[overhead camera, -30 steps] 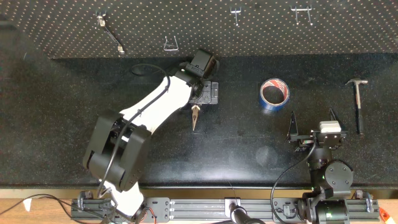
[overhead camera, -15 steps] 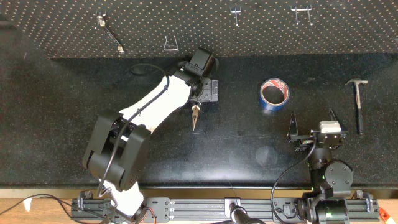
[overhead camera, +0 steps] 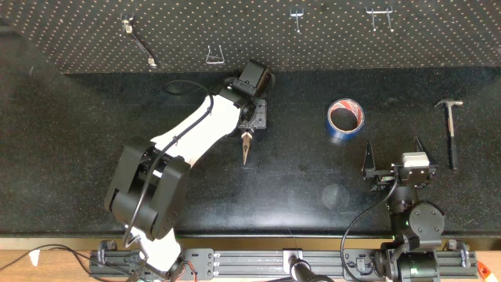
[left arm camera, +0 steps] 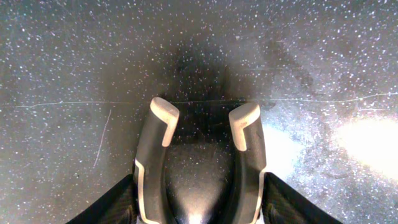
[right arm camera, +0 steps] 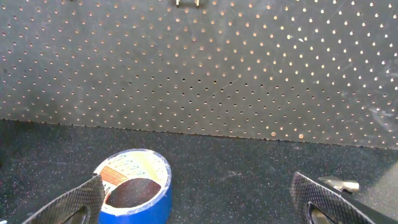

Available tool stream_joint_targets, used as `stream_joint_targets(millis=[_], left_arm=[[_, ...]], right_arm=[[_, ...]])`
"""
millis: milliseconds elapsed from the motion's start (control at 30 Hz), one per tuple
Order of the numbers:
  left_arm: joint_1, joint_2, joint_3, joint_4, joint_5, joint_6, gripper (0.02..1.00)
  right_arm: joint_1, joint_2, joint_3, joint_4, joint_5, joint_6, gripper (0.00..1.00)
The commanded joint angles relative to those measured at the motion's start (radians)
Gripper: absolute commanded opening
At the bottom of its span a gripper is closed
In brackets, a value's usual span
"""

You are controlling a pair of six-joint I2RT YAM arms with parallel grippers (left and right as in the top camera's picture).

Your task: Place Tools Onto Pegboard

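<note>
My left gripper (overhead camera: 255, 117) is on the counter (overhead camera: 313, 188) just below the pegboard (overhead camera: 258, 35), clamped on the pliers (left arm camera: 155, 149): its fingers press the outer sides of both handles. The pliers lie flat with the jaws pointing away from the pegboard. My right gripper (overhead camera: 394, 160) is near the counter's front, fingers spread wide apart and holding nothing. The blue tape roll (right arm camera: 134, 190) lies ahead of it. The hammer (overhead camera: 450, 133) lies at the right. A short black cable hangs on the pegboard

Blue tape roll (overhead camera: 344, 134), speckled black worktop (overhead camera: 297, 180)
</note>
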Motion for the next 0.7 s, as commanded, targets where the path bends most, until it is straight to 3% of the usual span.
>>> stream_joint_targets(millis=[33, 67, 200, 300, 467, 567, 700], left_arm=[[0.004, 0.024, 0.021, 0.011, 0.004, 0.002, 0.150], [0.005, 0.024, 0.021, 0.010, 0.004, 0.002, 0.029], [0.005, -0.043, 0.021, -0.076, -0.021, -0.006, 0.027], [0.006, -0.186, 0.018, -0.195, -0.134, -0.033, 0.029], [0.080, -0.512, -0.135, -0.185, -0.292, -0.033, 0.029], [0.182, -0.796, -0.402, 0.070, -0.296, -0.012, 0.029], [0.183, -0.669, -0.403, 0.500, -0.364, 0.120, 0.029]], right_arm=[[0.006, -0.005, -0.002, -0.005, -0.005, 0.005, 0.976], [0.005, -0.005, -0.002, -0.005, -0.005, 0.005, 0.976], [0.006, -0.005, -0.002, -0.005, -0.005, 0.005, 0.976], [0.006, -0.005, -0.002, -0.005, -0.005, 0.005, 0.976], [0.006, -0.005, -0.002, -0.006, -0.005, 0.005, 0.976], [0.006, -0.005, -0.002, -0.005, -0.005, 0.005, 0.976], [0.005, -0.005, -0.002, -0.005, -0.005, 0.005, 0.976]])
